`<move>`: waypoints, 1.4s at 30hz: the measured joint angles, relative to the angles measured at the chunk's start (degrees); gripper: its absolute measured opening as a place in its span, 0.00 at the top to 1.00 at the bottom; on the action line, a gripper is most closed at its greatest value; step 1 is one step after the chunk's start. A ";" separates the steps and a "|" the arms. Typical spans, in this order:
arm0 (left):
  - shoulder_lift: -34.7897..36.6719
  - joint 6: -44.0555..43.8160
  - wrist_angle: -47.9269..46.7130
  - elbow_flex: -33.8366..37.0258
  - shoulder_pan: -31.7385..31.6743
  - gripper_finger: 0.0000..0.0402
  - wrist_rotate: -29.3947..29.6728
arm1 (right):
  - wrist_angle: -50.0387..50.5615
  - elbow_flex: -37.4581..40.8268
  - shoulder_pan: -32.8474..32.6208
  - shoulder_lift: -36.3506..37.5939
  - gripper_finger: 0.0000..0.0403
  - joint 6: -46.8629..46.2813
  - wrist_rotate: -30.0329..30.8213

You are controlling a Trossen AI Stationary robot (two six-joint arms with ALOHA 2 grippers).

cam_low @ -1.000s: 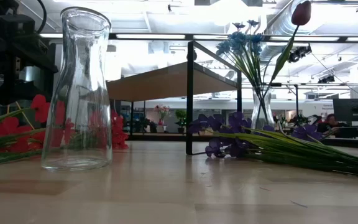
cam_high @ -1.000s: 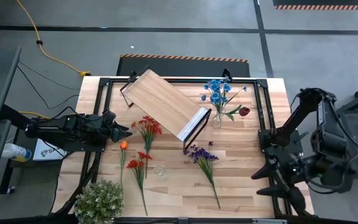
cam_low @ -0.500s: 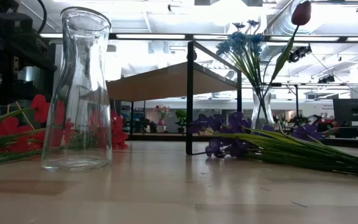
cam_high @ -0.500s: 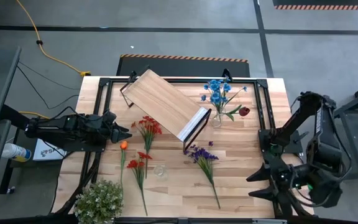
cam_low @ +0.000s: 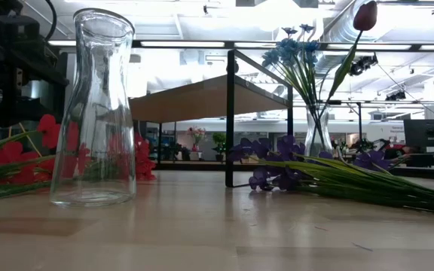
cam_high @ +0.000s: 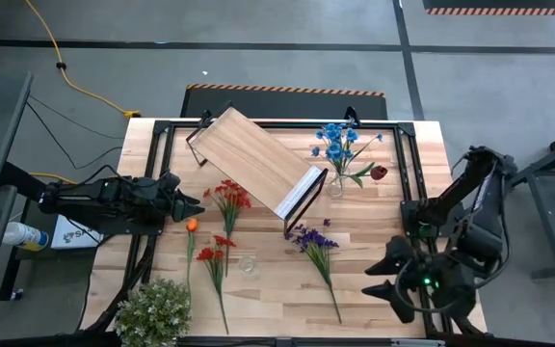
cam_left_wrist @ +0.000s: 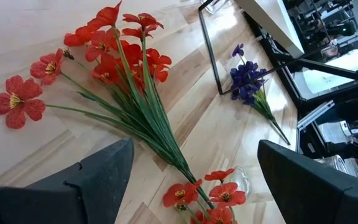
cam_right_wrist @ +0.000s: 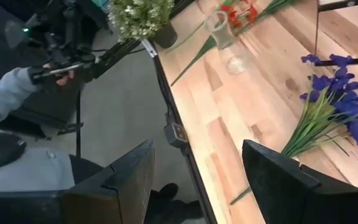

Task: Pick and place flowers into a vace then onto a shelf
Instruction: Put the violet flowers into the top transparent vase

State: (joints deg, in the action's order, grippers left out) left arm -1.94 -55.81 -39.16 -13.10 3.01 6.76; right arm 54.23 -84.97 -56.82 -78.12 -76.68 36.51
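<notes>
Red flowers, an orange sprig, a second red sprig and purple flowers lie flat on the table. Blue and dark red flowers stand with their stems in a glass vase beside the shelf. An empty glass vase stands upright at the near middle. My left gripper stands open just left of the red flowers. My right gripper is open above the table's near right part, right of the purple stems.
A bushy pale plant sits at the near left corner. The shelf lies askew across the far middle on its black frame. A person's sleeve and hand show beyond the table's near edge in the right wrist view. Bare wood lies between the empty vase and the purple stems.
My right gripper has come down and toward the table's left, in over the near right part of the table toward the purple flowers, turning at the wrist as it went. Its fingers have stayed open. Nothing on the table has moved.
</notes>
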 joint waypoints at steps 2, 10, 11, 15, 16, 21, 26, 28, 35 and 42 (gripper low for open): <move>0.00 0.00 0.00 0.00 0.02 0.06 0.00 | -0.09 0.00 0.97 -0.22 0.43 -0.01 -0.05; 0.00 0.00 -0.02 0.00 0.01 0.06 0.01 | -1.35 0.00 4.20 -0.30 0.43 3.22 -2.49; -0.01 0.00 -0.02 0.00 0.01 0.06 0.02 | -1.49 0.00 4.59 -0.30 0.43 3.59 -2.55; 0.00 0.00 -0.02 0.00 0.00 0.06 0.02 | -1.41 0.00 5.91 -0.30 0.43 4.98 -2.51; 0.00 0.00 -0.02 0.00 0.00 0.06 0.02 | -1.42 0.00 6.23 -0.30 0.43 5.02 -2.48; -0.01 0.01 -0.03 0.00 0.01 0.06 0.02 | -2.30 0.00 7.46 -0.30 0.43 4.80 -2.49; -0.02 0.02 -0.08 0.00 0.00 0.06 0.04 | -2.63 0.00 8.62 -0.30 0.43 5.00 -2.34; 0.00 0.02 -0.40 0.00 0.00 0.06 0.04 | -2.63 0.00 9.11 -0.30 0.43 5.03 -2.32; 0.00 0.02 -1.88 0.00 0.00 0.06 0.04 | -3.32 0.00 10.40 -0.72 0.43 5.22 1.32; 0.00 0.02 -1.81 0.00 0.00 0.06 0.07 | -5.54 -0.04 10.49 -5.13 0.43 12.35 1.62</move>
State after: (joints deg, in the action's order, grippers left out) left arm -1.93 -55.79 -40.97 -13.10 3.01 6.83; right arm 48.69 -85.01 -46.33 -83.25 -64.34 38.13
